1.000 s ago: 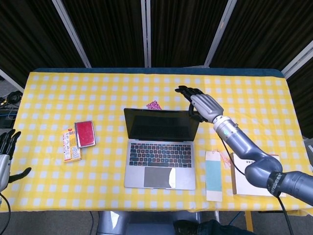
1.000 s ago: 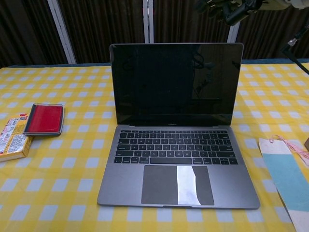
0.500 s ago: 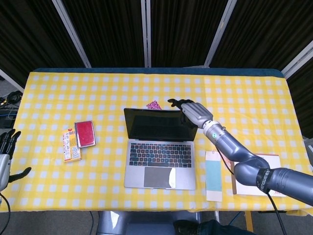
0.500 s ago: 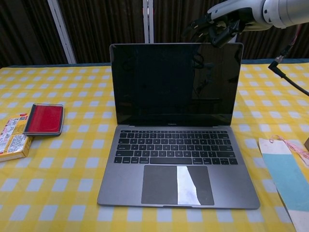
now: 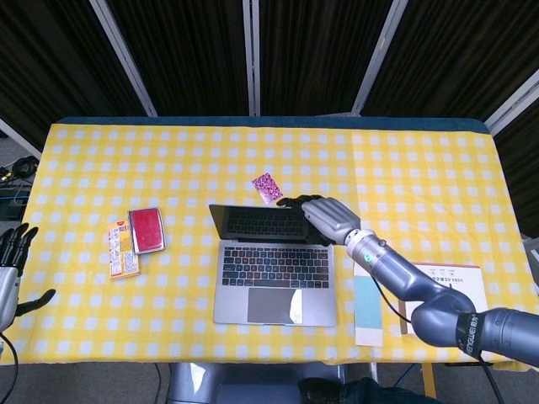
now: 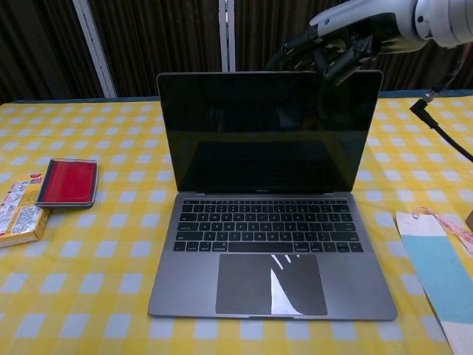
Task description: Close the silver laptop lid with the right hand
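Note:
The silver laptop [image 5: 274,284] sits open at the table's middle, its dark lid [image 5: 253,221] standing near upright behind the keyboard. My right hand [image 5: 318,217] rests on the lid's top edge near the right corner, fingers stretched along the back of the screen. In the chest view the same right hand [image 6: 336,46] hooks over the top right of the lid [image 6: 266,133], and the keyboard [image 6: 267,225] is in full sight. My left hand [image 5: 10,263] hangs at the table's left edge, fingers apart, holding nothing.
A red case [image 5: 146,229] lies on a yellow box [image 5: 123,251] left of the laptop. A small pink packet [image 5: 268,188] lies behind the lid. A blue-and-white card [image 5: 368,301] and a notebook [image 5: 445,296] lie to the right.
My right hand came down and toward me onto the lid's top edge. The lid has tilted forward to near upright, and the pink packet behind it now shows fully.

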You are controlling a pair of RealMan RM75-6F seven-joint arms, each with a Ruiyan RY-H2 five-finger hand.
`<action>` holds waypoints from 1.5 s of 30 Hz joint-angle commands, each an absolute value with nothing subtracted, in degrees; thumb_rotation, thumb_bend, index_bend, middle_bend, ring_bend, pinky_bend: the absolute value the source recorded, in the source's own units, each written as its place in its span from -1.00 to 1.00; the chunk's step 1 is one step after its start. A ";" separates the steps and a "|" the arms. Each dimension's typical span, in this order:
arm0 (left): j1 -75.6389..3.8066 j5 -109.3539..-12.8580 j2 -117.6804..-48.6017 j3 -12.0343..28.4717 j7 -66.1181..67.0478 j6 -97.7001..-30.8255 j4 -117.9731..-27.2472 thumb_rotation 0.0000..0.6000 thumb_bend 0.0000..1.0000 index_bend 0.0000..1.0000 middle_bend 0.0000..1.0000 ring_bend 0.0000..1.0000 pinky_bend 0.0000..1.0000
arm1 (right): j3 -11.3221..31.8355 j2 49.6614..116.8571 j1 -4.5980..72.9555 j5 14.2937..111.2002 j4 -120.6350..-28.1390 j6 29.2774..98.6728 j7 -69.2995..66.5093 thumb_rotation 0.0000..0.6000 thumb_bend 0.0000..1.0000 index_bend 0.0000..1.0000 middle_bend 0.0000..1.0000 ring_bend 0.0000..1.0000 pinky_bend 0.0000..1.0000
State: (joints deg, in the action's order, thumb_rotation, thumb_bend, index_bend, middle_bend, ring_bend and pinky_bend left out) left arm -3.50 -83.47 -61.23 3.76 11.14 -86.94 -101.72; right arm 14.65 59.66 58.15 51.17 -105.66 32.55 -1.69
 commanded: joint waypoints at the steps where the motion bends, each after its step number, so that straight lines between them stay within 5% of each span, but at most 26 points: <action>1: -3.47 -83.66 -61.20 3.66 11.08 -87.04 -101.76 1.00 -1.00 -1.00 -1.00 -1.00 -1.00 | 13.71 58.09 56.42 55.08 -109.36 32.80 -1.90 1.00 1.00 -0.67 -0.57 -0.71 -0.66; 18: -3.29 -84.92 -61.36 2.97 11.61 -87.56 -101.93 1.00 -1.00 -1.00 -1.00 -1.00 -1.00 | 6.03 58.33 50.84 71.21 -115.25 32.90 0.16 1.00 1.00 -0.66 -0.56 -0.70 -0.64; 45: -3.70 -84.47 -62.21 2.69 13.25 -86.66 -101.70 1.00 -1.00 -1.00 -1.00 -1.00 -1.00 | -0.09 67.08 49.46 72.91 -105.46 30.80 0.53 1.00 1.00 -0.62 -0.53 -0.67 -0.63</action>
State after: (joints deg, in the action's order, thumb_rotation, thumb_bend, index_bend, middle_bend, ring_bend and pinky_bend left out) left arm -3.70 -84.48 -62.20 2.70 13.24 -86.66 -101.71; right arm 0.06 66.85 49.52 72.90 -105.71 30.89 0.62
